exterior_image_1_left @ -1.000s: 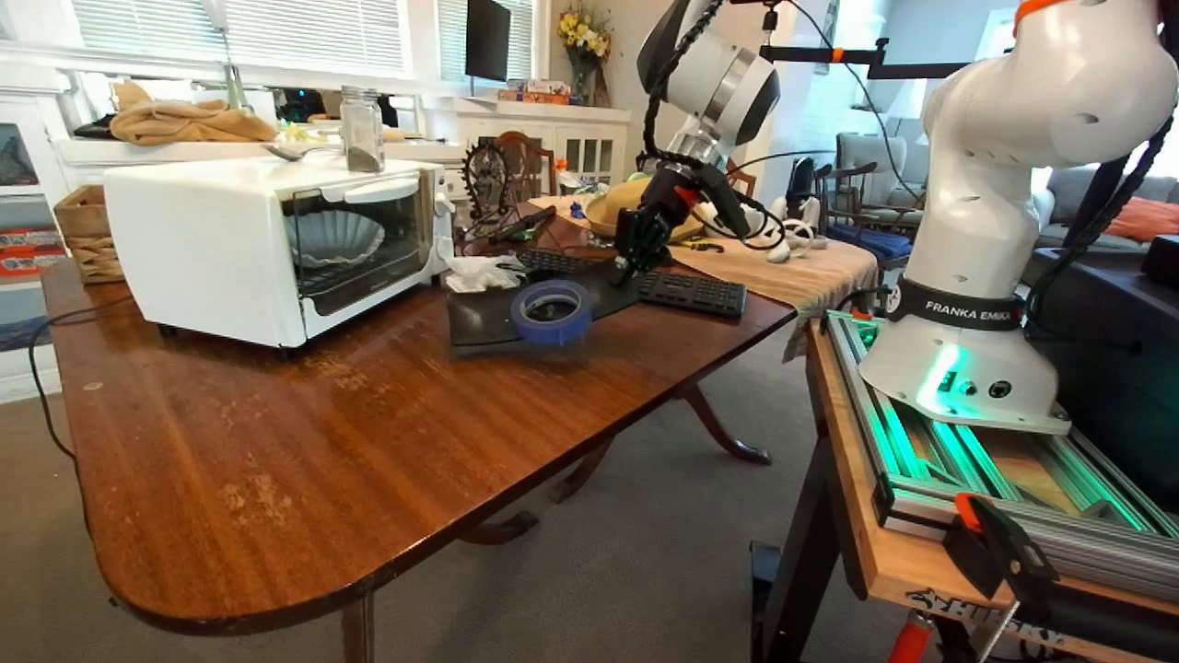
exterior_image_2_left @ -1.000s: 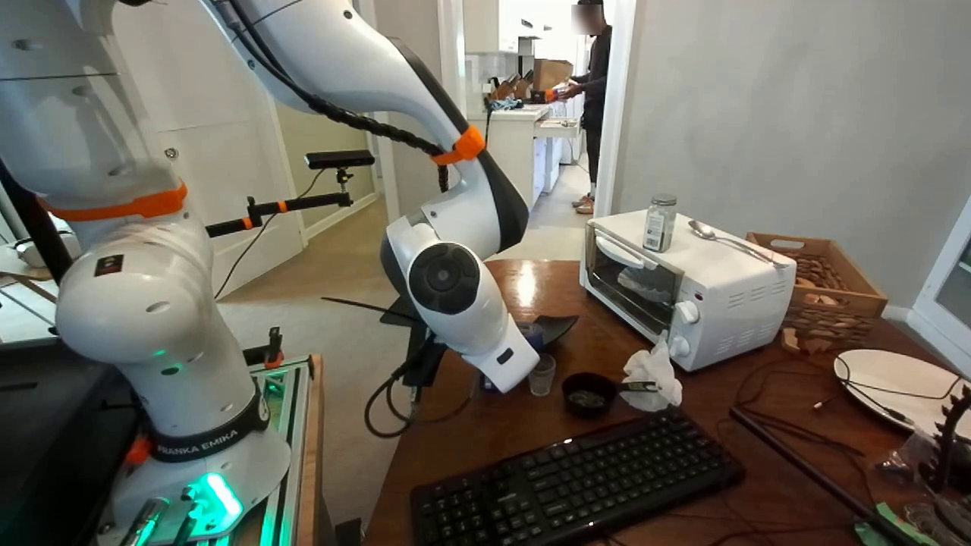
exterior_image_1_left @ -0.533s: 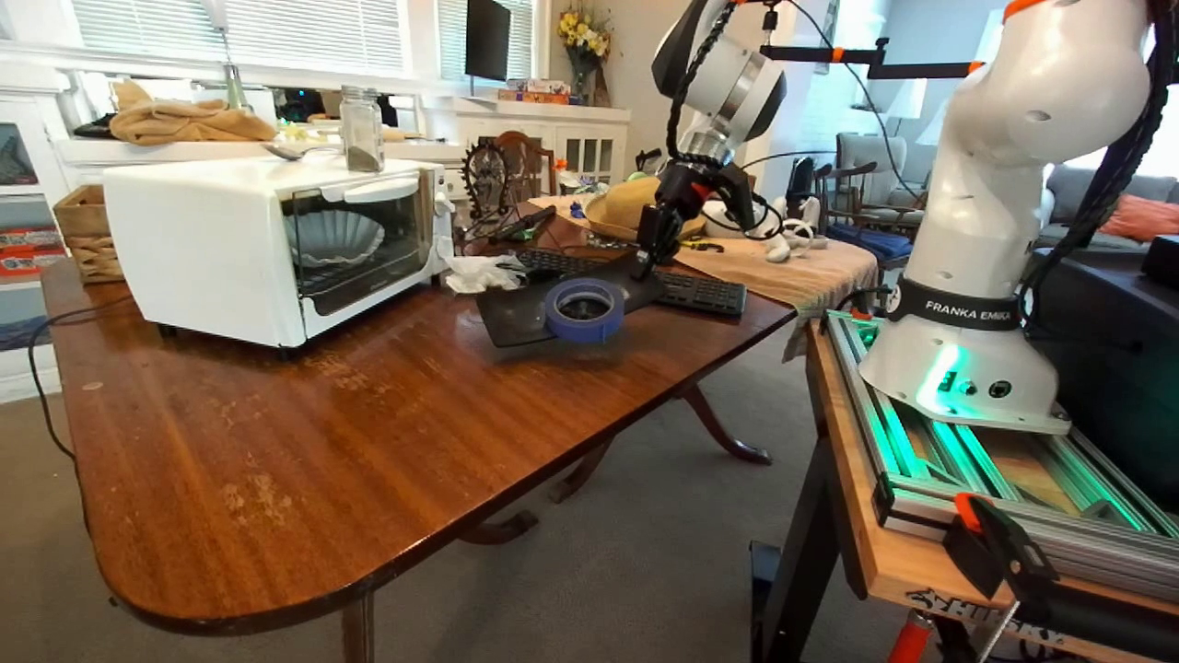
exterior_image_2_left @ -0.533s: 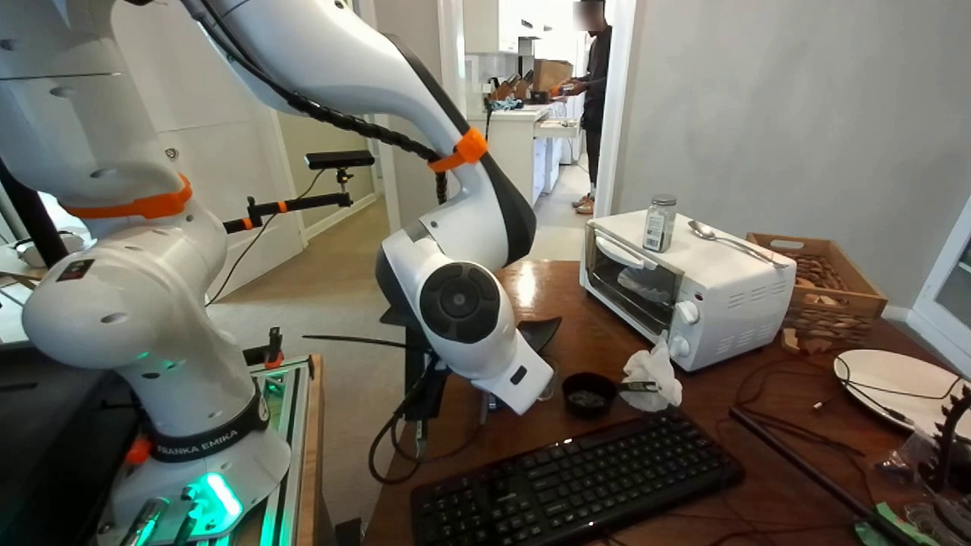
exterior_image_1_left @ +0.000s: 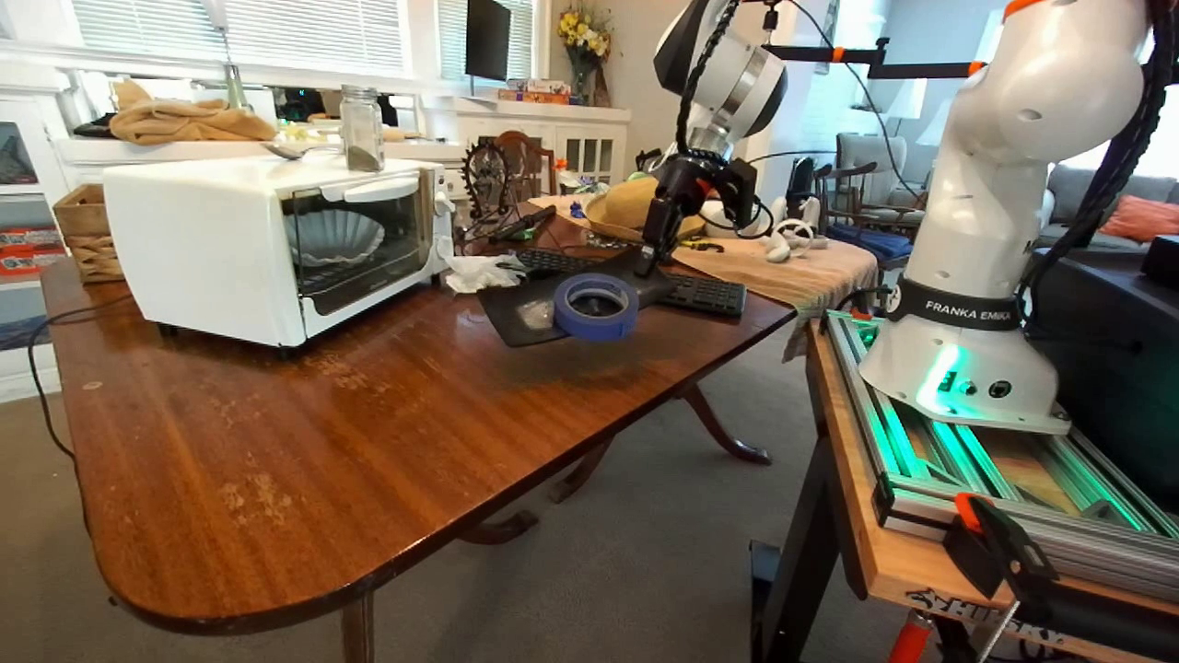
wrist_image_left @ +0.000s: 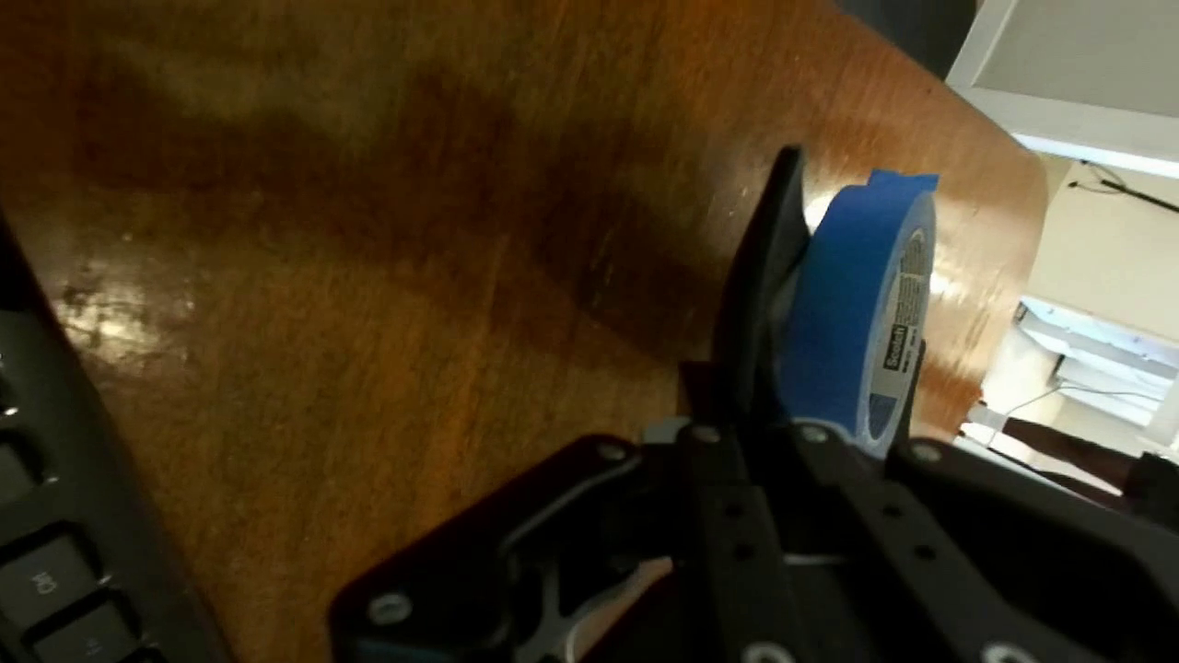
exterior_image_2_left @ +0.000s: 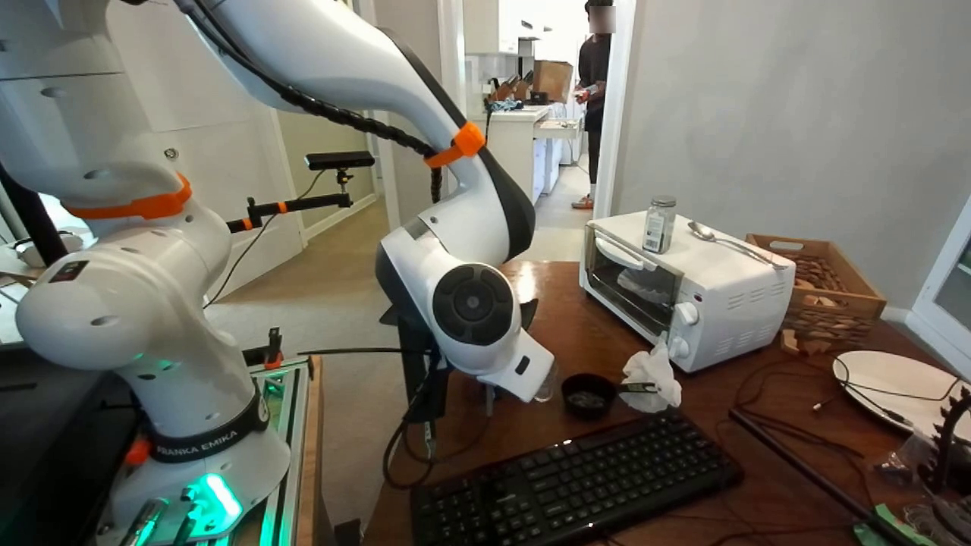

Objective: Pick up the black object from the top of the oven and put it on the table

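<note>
Closest in, your gripper (exterior_image_1_left: 647, 261) is clamped on the narrow end of the black object (exterior_image_1_left: 525, 319), holding it over the table (exterior_image_1_left: 322, 479), its shadow on the wood; you cannot tell whether any edge touches. The wrist view shows the jaws pressed together, but the grip itself is black on black and hard to make out. Your object is a thin dark blade, slim at the grip and broadening to a wide end, with a pale shine on its face. A roll of blue tape (wrist_image_left: 843, 299) lies on that face and hides its middle; from the wrist you read "Scotch" on the roll, the rest of the print too small. In an exterior view your arm (exterior_image_2_left: 489, 197) blocks nearly all of this, leaving one black corner beside the wrist.

Just beyond, the keyboard (exterior_image_2_left: 584, 485) runs partly behind the object in an exterior view, and the left edge of your wrist view cuts it off. A clear glass (exterior_image_2_left: 548, 385) shows only as a sliver beside the arm. Near it are a black bowl (exterior_image_2_left: 588, 413), its contents unclear, and a crumpled white tissue (exterior_image_2_left: 652, 375).

Farther off, the oven (exterior_image_1_left: 207, 253) stands on the same table with a jar (exterior_image_2_left: 659, 225) and a spoon (exterior_image_2_left: 709, 233) on top; through its dark window you make out a pale fluted dish (exterior_image_1_left: 336, 235). Beside it sits a basket (exterior_image_2_left: 850, 324). Farthest back is a person (exterior_image_2_left: 595, 83) whose face is blurred.
</note>
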Controlling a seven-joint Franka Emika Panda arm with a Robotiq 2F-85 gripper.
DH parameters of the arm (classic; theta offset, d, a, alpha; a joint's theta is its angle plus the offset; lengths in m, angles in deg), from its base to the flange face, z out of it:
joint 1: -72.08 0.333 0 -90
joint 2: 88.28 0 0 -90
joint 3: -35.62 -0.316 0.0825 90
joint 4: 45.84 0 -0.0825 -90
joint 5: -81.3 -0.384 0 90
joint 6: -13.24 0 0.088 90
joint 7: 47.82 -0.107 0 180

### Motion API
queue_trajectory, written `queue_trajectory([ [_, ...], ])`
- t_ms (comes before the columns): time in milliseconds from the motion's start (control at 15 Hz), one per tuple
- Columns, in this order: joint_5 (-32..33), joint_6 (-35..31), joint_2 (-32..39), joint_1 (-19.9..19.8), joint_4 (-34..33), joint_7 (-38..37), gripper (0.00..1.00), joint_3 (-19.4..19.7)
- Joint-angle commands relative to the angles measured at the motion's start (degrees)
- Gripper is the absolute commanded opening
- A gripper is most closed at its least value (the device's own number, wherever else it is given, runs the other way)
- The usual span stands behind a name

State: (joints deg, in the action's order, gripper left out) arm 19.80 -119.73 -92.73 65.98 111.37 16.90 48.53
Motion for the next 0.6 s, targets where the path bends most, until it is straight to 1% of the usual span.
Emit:
queue_trajectory([
  [0,-1.74,4.70,1.08,-1.20,-1.72,1.17,0.02,-0.77],
  [133,-3.83,5.45,3.19,-1.14,-3.48,0.63,0.02,-1.06],
  [333,-6.02,4.63,6.69,-0.67,-7.25,-2.50,0.02,-2.24],
  [533,-5.68,4.43,10.12,-0.15,-11.41,-5.78,0.02,-3.90],
])
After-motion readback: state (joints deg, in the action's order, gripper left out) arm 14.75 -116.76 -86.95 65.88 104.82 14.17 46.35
